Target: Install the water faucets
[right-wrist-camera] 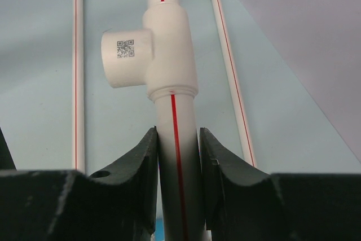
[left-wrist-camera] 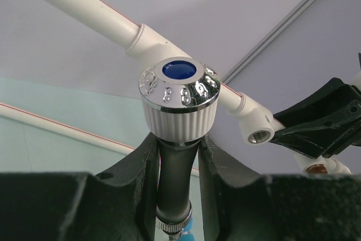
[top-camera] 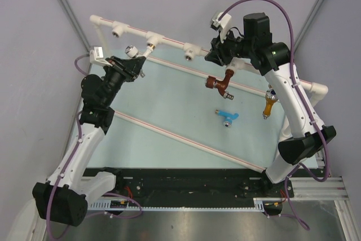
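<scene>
My left gripper [top-camera: 134, 64] [left-wrist-camera: 179, 146] is shut on the white faucet [left-wrist-camera: 179, 97], below its ribbed knob with the chrome top and blue cap. The faucet [top-camera: 133, 52] reaches toward a tee socket [top-camera: 153, 40] on the white pipe frame's back pipe; I cannot tell whether it sits in it. My right gripper [top-camera: 216, 53] [right-wrist-camera: 178, 139] is shut on the back pipe [right-wrist-camera: 175, 117] just below a tee with a QR label [right-wrist-camera: 127, 55]. The brown faucet [top-camera: 219, 83] hangs from the pipe by my right gripper. The orange-yellow faucet [top-camera: 269, 104] hangs at the frame's right. The light blue faucet [top-camera: 227, 117] lies loose on the mat.
The pipe frame [top-camera: 186, 139] lies around a pale green mat [top-camera: 169, 103]. Open tee sockets [top-camera: 189, 55] [left-wrist-camera: 259, 135] stand along the back pipe. Grey walls close in behind and at both sides. A black rail runs along the near edge.
</scene>
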`<state>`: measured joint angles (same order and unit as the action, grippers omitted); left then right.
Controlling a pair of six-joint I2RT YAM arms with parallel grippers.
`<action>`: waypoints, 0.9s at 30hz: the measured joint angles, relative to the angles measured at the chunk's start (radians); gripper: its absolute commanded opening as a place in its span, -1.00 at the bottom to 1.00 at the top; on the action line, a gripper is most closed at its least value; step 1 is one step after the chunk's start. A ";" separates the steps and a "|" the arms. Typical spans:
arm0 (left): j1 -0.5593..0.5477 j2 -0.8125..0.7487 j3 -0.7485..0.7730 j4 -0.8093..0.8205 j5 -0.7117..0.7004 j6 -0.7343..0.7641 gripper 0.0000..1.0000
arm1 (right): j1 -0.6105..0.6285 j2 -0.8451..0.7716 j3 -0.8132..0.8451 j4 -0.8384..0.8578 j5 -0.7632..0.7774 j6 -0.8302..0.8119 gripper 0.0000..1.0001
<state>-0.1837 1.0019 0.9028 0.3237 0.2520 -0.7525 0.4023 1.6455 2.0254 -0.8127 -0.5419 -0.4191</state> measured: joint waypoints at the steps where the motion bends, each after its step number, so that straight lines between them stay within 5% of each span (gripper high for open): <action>1: 0.000 0.005 0.000 0.003 0.000 -0.007 -1.00 | 0.000 0.000 0.000 0.000 0.000 0.000 -1.00; 27: 0.001 -0.008 -0.089 0.064 -0.096 -0.175 -1.00 | 0.000 -0.012 -0.021 0.020 0.001 -0.001 -1.00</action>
<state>-0.1825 0.9939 0.8135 0.3882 0.1562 -0.9279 0.4023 1.6337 2.0048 -0.7925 -0.5407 -0.4198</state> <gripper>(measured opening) 0.327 0.339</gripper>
